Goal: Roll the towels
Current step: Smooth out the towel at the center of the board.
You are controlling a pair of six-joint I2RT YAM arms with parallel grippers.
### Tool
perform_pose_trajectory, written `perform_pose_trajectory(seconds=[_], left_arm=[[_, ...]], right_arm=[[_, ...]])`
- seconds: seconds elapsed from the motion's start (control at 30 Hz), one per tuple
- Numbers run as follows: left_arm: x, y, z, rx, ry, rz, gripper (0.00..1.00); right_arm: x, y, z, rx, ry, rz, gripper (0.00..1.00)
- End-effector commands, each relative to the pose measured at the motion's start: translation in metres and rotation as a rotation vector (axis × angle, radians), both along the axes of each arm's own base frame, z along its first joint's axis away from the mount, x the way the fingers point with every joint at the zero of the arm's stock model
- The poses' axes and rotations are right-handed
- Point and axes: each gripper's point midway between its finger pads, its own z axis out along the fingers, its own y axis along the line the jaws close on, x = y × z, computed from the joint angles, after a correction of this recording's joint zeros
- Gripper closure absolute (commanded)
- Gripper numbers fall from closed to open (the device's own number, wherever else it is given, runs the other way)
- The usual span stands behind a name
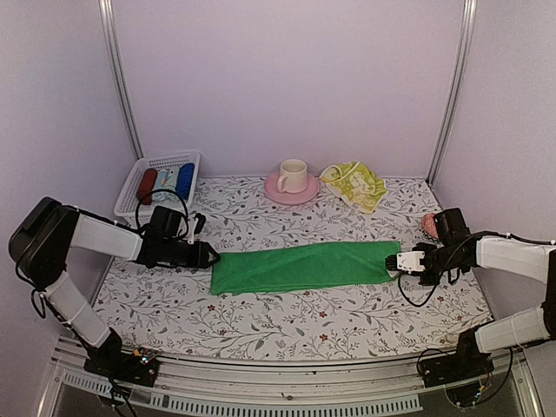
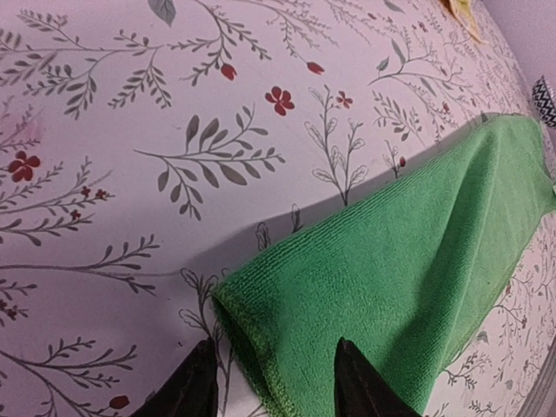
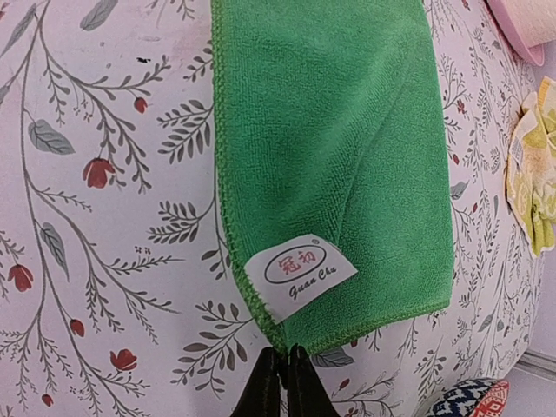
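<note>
Top view: the green towel (image 1: 300,267) lies as a long folded strip across the floral desk (image 1: 261,321), between left hand (image 1: 207,254) and right hand (image 1: 401,260); the yellow towel (image 1: 354,184) sits crumpled at the back. Pale walls (image 1: 287,78) close three sides.

Left wrist view: fingers (image 2: 195,387) apart, straddling the strip's corner, gripping nothing.

Right wrist view: fingers (image 3: 269,391) closed on the hem near the label (image 3: 300,274).

Expect light, limp cloth; grip the end corners.
</note>
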Motion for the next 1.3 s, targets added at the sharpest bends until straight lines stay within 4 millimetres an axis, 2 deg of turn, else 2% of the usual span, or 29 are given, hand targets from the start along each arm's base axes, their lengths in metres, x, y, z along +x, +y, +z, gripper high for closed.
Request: perform_pose_trajectory(seconds=[0.0,0.13,0.53,0.87,1.27], left_arm=[[0.01,-0.009,0.004,-0.055,-0.006,-0.008,0.55],[0.012,-0.01,-0.002,-0.054,0.007,-0.005,0.58],[0.022,-0.007,-0.004,-0.036,-0.011,0.023,0.75],[0.027,-0.003,-0.004,-0.011,-0.022,0.043,1.0],[0.038,0.0,0.017,0.004,-0.15,0.068,1.0]], right_arm=[[-0.001,0.002,0.0,0.006,-0.008,-0.008,0.92],[-0.001,0.002,0.001,0.006,-0.012,-0.007,0.93],[-0.002,0.003,0.0,0.009,-0.01,-0.008,0.94],[-0.001,0.003,0.003,0.01,-0.021,-0.007,0.95],[0.0,0.003,0.001,0.008,-0.015,-0.009,0.96]])
